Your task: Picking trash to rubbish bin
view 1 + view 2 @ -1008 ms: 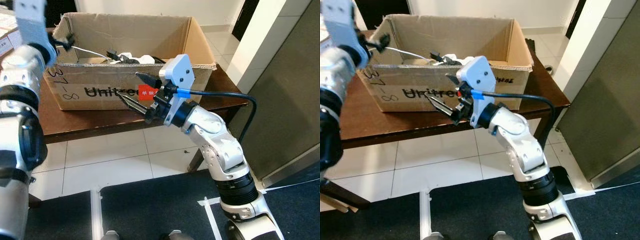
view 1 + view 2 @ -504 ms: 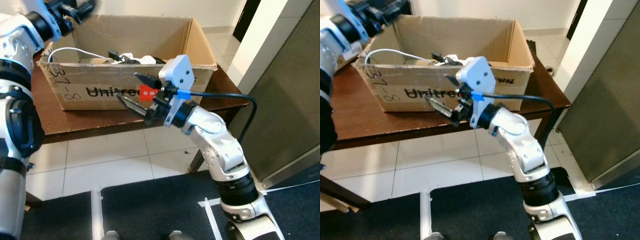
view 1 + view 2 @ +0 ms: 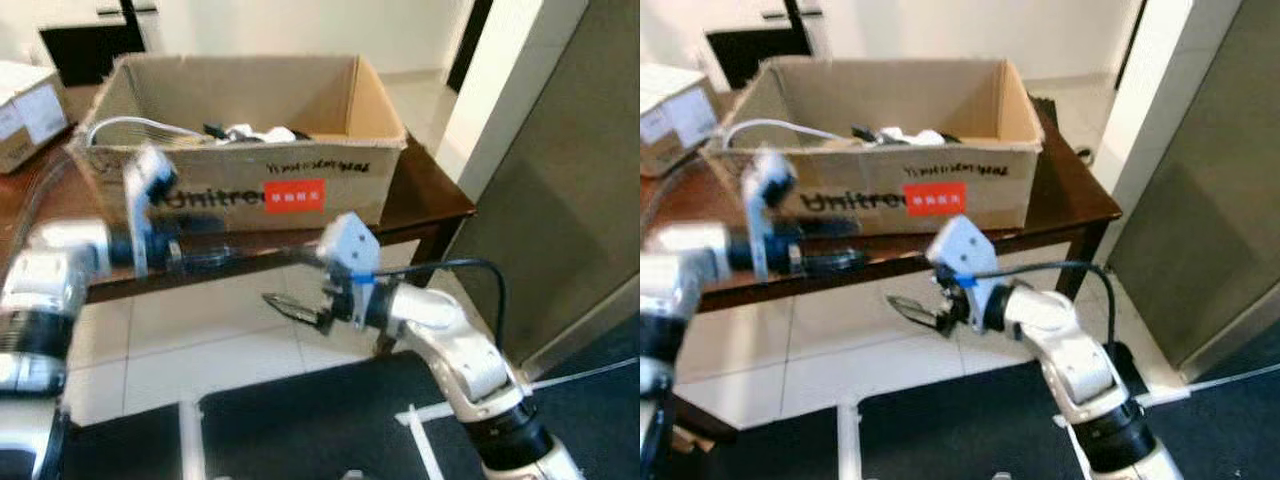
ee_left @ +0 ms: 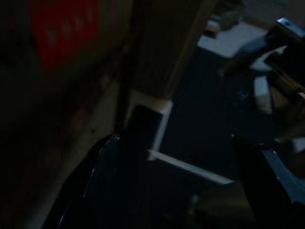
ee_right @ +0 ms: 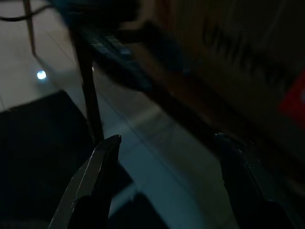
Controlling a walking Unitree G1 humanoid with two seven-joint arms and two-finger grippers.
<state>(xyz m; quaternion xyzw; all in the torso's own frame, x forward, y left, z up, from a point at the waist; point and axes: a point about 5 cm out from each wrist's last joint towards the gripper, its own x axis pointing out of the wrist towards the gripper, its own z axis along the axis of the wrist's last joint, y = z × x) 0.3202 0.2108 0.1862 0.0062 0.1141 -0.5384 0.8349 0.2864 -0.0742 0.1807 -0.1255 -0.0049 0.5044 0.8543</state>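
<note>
A white-tiled floor runs under a dark brown wooden table, with a dark mat edged in white tape nearest the camera and a grey panel to the robot's right. On the table stands a large open brown cardboard box with black lettering and a red rectangular label on its front wall. Inside it lie a white cable and a jumble of black and white items, too small to identify singly. A smaller closed cardboard box with white labels sits at the table's far left.

The right gripper hangs a little above table height, over the tiles and in front of the box, pointing toward the robot's left. Its two long black fingers stand apart with nothing between them; the right wrist view, quite dark, shows the table's edge and a thin dark leg beyond them. A black cable loops from the wrist along the silver right arm.

The left gripper is held a little above table height just before the box's front wall, blurred in the head views. In the dim left wrist view its black fingers are spread wide and empty, with the red label and the box front close beside them.
</note>
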